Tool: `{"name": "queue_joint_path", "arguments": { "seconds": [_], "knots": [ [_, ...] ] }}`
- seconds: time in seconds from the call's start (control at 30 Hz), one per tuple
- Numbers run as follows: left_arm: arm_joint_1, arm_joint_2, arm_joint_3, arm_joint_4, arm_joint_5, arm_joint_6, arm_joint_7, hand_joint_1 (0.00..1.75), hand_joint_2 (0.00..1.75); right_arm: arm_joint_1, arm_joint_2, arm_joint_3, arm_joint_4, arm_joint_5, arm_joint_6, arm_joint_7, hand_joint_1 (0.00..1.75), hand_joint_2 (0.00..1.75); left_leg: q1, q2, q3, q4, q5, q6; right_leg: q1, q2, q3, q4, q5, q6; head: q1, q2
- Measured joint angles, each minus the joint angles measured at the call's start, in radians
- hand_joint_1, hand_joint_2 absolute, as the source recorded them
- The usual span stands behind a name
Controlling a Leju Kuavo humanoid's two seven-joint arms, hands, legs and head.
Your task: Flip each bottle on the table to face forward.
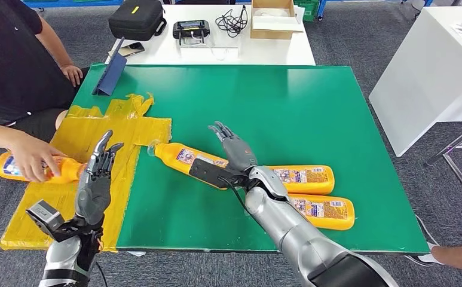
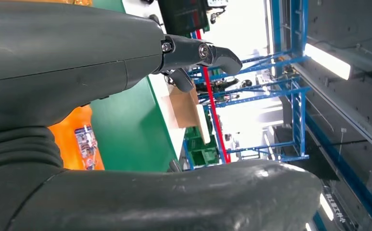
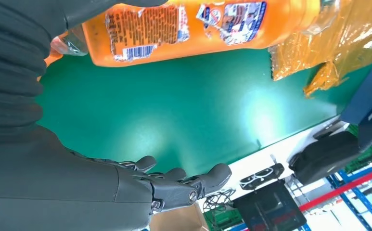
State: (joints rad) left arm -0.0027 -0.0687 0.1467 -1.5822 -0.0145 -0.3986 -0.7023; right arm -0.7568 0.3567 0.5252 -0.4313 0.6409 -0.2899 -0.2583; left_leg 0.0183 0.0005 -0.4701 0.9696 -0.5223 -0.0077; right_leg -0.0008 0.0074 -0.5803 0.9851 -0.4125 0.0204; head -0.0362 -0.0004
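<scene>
Three orange bottles lie on the green mat (image 1: 312,107). One (image 1: 180,156) lies slanted with its cap toward the yellow wrap; its label shows in the right wrist view (image 3: 188,24). The two others (image 1: 305,178) (image 1: 327,212) lie side by side near my right forearm. My right hand (image 1: 234,149) is open with fingers stretched flat just beyond the slanted bottle, holding nothing; its fingers (image 3: 174,185) hang over bare mat. My left hand (image 1: 97,176) is raised over the yellow wrap (image 1: 91,137), open and empty. A person's hand (image 1: 31,156) grips a fourth orange bottle (image 1: 7,167) at the left edge.
The person sits at the table's left side. A blue folded case (image 1: 110,75) lies at the mat's far left corner. On the white table behind are a black bag (image 1: 137,19), a device (image 1: 190,28) and a cardboard box (image 1: 273,18). Another white table (image 1: 431,72) stands at right.
</scene>
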Motion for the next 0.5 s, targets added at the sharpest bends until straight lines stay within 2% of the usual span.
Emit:
{"name": "queue_joint_path", "arguments": {
  "seconds": [0.5],
  "knots": [
    [0.041,0.0,0.02,-0.05,0.0,0.001,0.0,0.0,0.0,0.024,-0.005,0.002,-0.045,0.007,-0.001,-0.018,0.0,1.75,0.0,0.0,0.001,0.0,0.0,0.0,0.0,0.0,0.001,0.0,0.0,0.0,0.0,0.0]
  ]
}}
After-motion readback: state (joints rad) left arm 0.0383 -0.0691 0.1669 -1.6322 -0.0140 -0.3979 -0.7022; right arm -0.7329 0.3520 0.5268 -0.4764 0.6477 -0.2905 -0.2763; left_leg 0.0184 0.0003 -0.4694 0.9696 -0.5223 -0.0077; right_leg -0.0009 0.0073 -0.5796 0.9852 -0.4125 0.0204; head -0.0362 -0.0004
